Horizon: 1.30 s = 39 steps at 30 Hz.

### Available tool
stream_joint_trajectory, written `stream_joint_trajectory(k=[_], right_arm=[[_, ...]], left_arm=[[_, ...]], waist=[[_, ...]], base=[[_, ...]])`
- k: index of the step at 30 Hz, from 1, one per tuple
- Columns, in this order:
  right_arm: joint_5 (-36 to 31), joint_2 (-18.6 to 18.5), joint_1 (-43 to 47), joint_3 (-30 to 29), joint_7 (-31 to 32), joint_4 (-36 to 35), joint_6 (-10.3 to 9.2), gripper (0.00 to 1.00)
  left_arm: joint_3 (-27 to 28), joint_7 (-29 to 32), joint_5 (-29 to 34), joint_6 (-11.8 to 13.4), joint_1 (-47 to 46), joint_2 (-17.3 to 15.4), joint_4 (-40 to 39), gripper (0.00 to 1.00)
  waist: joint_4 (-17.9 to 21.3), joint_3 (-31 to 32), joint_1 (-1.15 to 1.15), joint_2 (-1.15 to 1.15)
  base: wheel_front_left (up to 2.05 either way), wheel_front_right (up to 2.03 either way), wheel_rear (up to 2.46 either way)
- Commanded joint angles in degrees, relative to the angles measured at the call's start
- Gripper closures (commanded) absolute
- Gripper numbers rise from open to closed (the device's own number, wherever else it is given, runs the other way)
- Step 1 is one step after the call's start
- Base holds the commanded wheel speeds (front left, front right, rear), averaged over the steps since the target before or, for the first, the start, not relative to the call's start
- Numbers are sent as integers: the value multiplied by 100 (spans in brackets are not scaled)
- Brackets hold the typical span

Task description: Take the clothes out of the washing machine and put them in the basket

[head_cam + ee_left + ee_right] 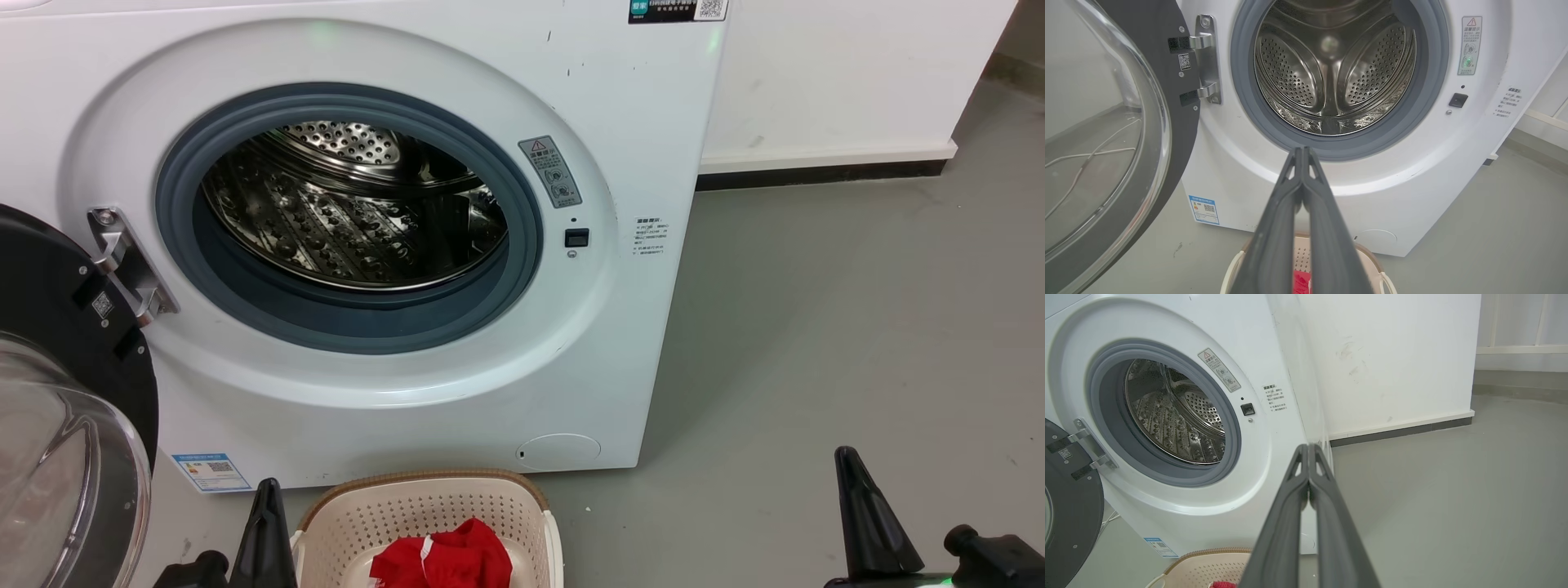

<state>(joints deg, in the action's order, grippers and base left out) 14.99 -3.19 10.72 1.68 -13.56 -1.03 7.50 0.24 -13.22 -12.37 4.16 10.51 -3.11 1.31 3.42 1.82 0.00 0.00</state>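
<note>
Head view, far left of the frame: the door (pixel 57 392) is swung wide open, black frame and bulging glass, held to the washing machine (pixel 408 408) by a metal hinge (pixel 131 265). Moving right, the grey-rimmed porthole (pixel 351 331) stands uncovered, and I can see the perforated steel drum (pixel 326 220) behind it. A blue label (pixel 211 471) sits low on the machine's front, and a warning sticker (pixel 550 171) and a black latch slot (pixel 576 238) sit just right of the porthole.

Along the bottom edge, my left gripper (pixel 267 490) rises as a dark wedge just left of the basket (pixel 424 482). The basket stands on the floor (pixel 816 327) right in front of the machine, below the porthole. The clothes (pixel 445 559) lie inside it as a red bundle with a white stripe, cut off by the bottom of the frame.

Further right there is grey floor, then my right gripper (pixel 846 459) at the lower right, well apart from the basket. A white wall (pixel 849 73) with a dark skirting fills the upper right.

Left wrist view: the left jaws are pressed together tip to tip with nothing between them, and the tips line up with the porthole's lower rim. The basket and a scrap of red peek out beneath the fingers.

Right wrist view: the right jaws are closed on each other too, holding nothing, with the tips against the machine's right edge. The basket rim and a sliver of red show at the lower left of the frame.
</note>
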Motion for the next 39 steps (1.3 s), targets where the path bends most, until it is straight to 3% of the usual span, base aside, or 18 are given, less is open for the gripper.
stream_joint_trajectory(k=[1, 19, 39], right_arm=[[262, -48, -174, -1, 39, -28, 0, 100], [2194, -147, -559, -44, 389, 342, 0, 100], [3883, -193, -890, -138, 750, 661, -1, 100]], left_arm=[[-1, 33, -259, -39, -161, -50, -52, 100], [6, 390, -2242, -333, -564, -142, 329, 100], [66, 744, -3984, -576, -884, -184, 581, 100]], waist=[[-4, -2, 0, 0], [-57, -32, 0, 0], [-115, -66, 0, 0]], base=[[0, 0, 0], [0, 0, 0], [0, 0, 0]])
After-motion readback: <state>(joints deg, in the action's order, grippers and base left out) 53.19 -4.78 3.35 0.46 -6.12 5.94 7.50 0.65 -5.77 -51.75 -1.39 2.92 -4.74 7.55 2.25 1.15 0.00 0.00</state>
